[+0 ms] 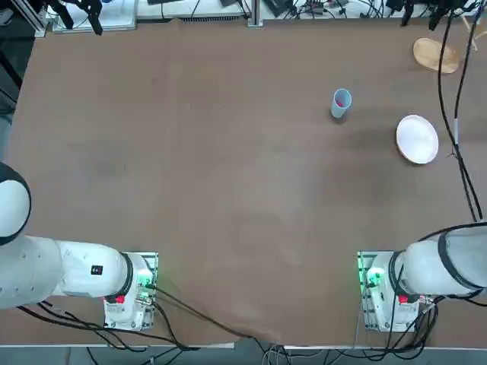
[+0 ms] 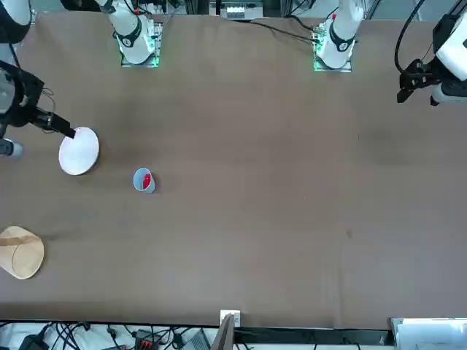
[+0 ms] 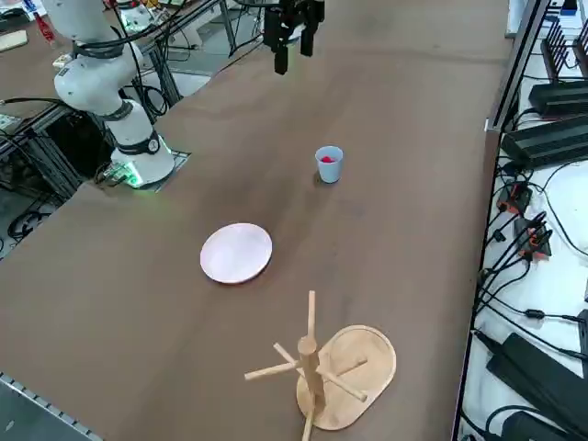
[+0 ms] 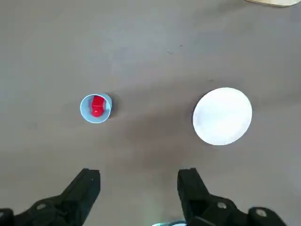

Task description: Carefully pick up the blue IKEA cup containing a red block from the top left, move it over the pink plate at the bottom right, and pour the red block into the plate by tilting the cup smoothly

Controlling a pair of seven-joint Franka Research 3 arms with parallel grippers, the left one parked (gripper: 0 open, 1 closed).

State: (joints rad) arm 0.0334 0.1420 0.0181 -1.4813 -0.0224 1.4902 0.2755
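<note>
So the light-blue tumbler (image 1: 341,103) is standing upright with the red block (image 4: 98,106) sitting inside it. The round white plate (image 1: 417,139) lies flat near it, nothing touching.

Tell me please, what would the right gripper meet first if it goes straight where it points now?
Probably the bare tabletop: the open right gripper points down, seemingly clear of cup and plate, though depth is unclear.
</note>
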